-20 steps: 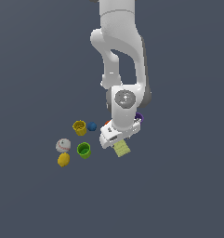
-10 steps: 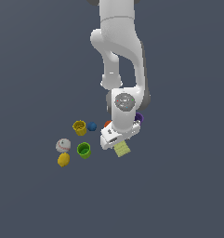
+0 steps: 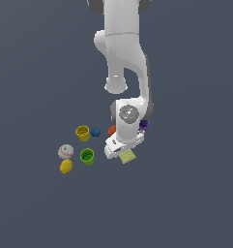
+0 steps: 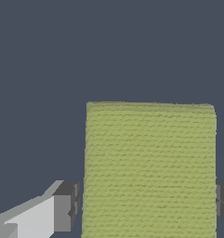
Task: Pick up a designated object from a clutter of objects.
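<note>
Right now the gripper sits w/ fingers spread, straddling the flat yellow-green block, one per side, not yet pinching. Block's long axis runs straight away from the palm. Block lies on the bench, just beside the purple cup and orange ball.

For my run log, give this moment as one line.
phase: grasp approach | gripper: open, straddling yellow-green block | contact: cannot tell

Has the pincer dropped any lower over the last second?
Yes, slightly: the pincer has sunk toward the flat block, judged against the green cup, which has stayed put.
</note>
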